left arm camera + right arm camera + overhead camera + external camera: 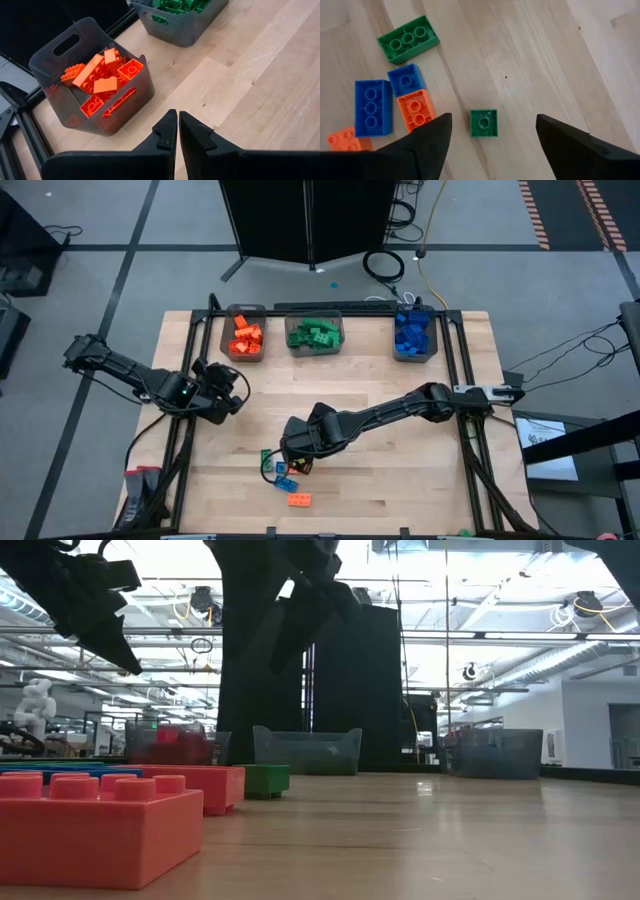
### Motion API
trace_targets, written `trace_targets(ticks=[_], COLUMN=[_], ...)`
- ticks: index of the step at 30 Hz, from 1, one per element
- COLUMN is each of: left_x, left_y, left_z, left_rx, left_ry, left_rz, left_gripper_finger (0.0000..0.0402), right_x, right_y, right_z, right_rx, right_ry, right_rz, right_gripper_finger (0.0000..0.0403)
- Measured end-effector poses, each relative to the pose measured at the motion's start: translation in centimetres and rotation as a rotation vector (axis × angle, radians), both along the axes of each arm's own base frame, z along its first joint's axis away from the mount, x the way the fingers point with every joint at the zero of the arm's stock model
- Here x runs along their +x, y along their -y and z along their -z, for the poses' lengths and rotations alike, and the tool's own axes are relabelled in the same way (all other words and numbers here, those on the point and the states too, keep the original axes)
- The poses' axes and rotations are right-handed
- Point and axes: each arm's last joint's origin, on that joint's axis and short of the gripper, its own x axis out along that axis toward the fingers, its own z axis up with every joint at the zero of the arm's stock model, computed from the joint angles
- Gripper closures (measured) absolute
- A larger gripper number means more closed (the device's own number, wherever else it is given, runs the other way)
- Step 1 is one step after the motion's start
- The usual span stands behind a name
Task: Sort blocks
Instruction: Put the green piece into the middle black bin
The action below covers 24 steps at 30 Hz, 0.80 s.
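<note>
A few loose blocks lie flat on the table near its near edge [285, 475]. In the right wrist view they are a small green block [483, 123], a long green block [408, 39], two blue blocks [372, 107] and two orange ones [416, 110]. My right gripper [492, 137] hangs open above the small green block, one finger on either side, touching nothing. My left gripper [178, 131] is shut and empty, held above the table beside the orange bin [95, 82]. Three grey bins at the far edge hold orange [245, 336], green [315, 334] and blue [411, 335] blocks.
The bins stand in a row along the far edge of the wooden table [400, 470]. A black frame [462, 370] runs along the table's sides. In the low view an orange block [90, 825] fills the near foreground. Bare wood lies between the bins and the loose blocks.
</note>
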Motion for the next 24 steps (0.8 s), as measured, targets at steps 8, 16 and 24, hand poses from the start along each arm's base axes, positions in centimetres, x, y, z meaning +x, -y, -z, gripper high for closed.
trace_targets(ticks=[8, 16, 24], left_x=[0.0, 0.0, 0.0], left_y=[0.0, 0.0, 0.0], left_z=[0.0, 0.0, 0.0], left_rx=[-0.001, -0.003, -0.004], left_ry=[0.001, 0.0, 0.002], left_rz=[-0.001, 0.0, 0.0], left_gripper_finger=[0.0378, 0.0378, 0.0378], right_x=[0.0, 0.1, 0.7], right_y=[0.0, 0.5, 2.0], right_z=[1.7, 2.9, 3.8], right_rx=[-0.002, 0.042, 0.088], right_ry=[-0.057, -0.085, -0.091], right_rz=[-0.02, -0.051, -0.106], right_gripper_finger=[0.011, 0.011, 0.0108])
